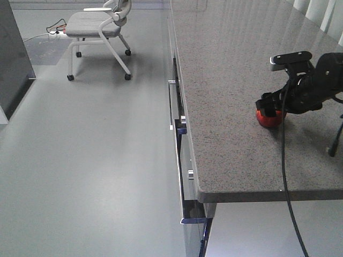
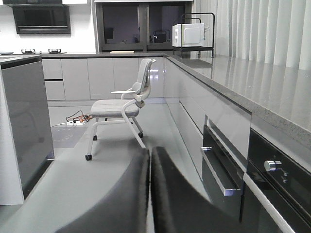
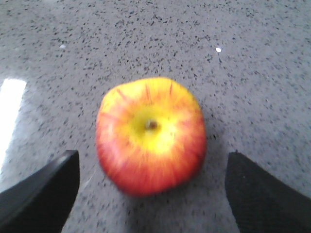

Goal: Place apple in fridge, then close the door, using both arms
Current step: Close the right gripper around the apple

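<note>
**apple on the counter, right fingers spread either side of it**

farthest left, the left gripper hung low over the floor. its two dark fingers were pressed together with only a thin seam between them, and they held nothing. beyond it stood a dark grey panel; whether it belonged to the fridge could not be told. a white chair on castors sat further back on the open floor.

moving right, the speckled grey counter ran along the room with metal handles on its front. the apple rested on this counter, near its front end, stem up with the yellow patch facing the wrist camera. the right gripper was lowered over it with its fingers apart, one on each side of the fruit. a strip of bare counter showed between each finger and the skin, so it was not yet touched.

the apple looked light and firm, with smooth skin that was probably a little slick. being round, it would likely roll if nudged from one side only. a hard squeeze could bruise it. the best hold seemed to be across its widest part, both fingers closing evenly on opposite cheeks below the shoulder, with moderate force.
</note>
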### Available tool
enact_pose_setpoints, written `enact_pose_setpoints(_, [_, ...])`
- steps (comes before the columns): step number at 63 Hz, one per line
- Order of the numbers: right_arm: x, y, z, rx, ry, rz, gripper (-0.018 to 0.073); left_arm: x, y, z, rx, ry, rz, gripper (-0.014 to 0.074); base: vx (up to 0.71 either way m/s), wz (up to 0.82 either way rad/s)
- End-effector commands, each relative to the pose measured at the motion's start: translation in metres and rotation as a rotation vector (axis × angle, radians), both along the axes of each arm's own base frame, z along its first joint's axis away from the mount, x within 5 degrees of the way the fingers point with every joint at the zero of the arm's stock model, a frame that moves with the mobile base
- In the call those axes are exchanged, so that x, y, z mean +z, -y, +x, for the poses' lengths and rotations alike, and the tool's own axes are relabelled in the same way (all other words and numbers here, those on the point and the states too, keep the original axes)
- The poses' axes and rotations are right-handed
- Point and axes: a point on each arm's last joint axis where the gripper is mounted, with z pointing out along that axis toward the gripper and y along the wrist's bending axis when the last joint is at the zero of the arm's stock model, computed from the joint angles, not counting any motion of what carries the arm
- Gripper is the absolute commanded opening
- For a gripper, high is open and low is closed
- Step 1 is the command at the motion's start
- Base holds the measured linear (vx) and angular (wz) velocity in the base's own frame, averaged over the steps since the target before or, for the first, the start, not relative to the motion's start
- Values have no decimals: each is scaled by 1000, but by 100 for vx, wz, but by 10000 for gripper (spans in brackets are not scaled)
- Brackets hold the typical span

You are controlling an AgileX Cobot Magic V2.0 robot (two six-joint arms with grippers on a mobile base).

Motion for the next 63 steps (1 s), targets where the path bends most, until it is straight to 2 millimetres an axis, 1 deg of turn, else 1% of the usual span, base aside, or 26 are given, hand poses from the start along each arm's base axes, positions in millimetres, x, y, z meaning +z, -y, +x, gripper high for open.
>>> enact_pose_setpoints(1, [25,2,12,3,136,-11,594,0,1,-1,-10,66,-13,-6,0,0])
enact_pose_setpoints(11, [9,2,29,2,148,-7,594,0,1,-1,-10,66,-13,-6,0,0])
enact_pose_setpoints(19, [2,2,35,2,157,-4,587,0,1,-1,-10,66,-13,-6,0,0])
enact_pose_setpoints(27, [2,2,36,-3,158,1,527,0,1,-1,-10,66,-13,-6,0,0])
enact_pose_setpoints(35, [7,1,34,-15,166,22,434,0,1,-1,-10,66,-13,-6,0,0])
enact_pose_setpoints(38, [11,0,32,-19,167,34,414,0,1,-1,-10,66,-13,-6,0,0])
enact_pose_setpoints(45, [25,-1,25,-28,170,64,403,0,1,-1,-10,66,-13,-6,0,0])
enact_pose_setpoints(51, [43,-4,14,-40,161,117,403,0,1,-1,-10,66,-13,-6,0,0])
enact_pose_setpoints(57, [55,-9,-4,-49,173,185,406,0,1,-1,-10,66,-13,-6,0,0])
enact_pose_setpoints(59, [56,-10,-10,-51,179,203,406,0,1,-1,-10,66,-13,-6,0,0])
enact_pose_setpoints(60, [54,-11,-14,-52,173,219,406,0,1,-1,-10,66,-13,-6,0,0])
enact_pose_setpoints(61, [57,-12,-18,-46,182,227,406,0,1,-1,-10,66,-13,-6,0,0])
enact_pose_setpoints(62, [54,-13,-23,-39,175,237,406,0,1,-1,-10,66,-13,-6,0,0])
enact_pose_setpoints(63, [57,-14,-28,-32,182,245,406,0,1,-1,-10,66,-13,-6,0,0])
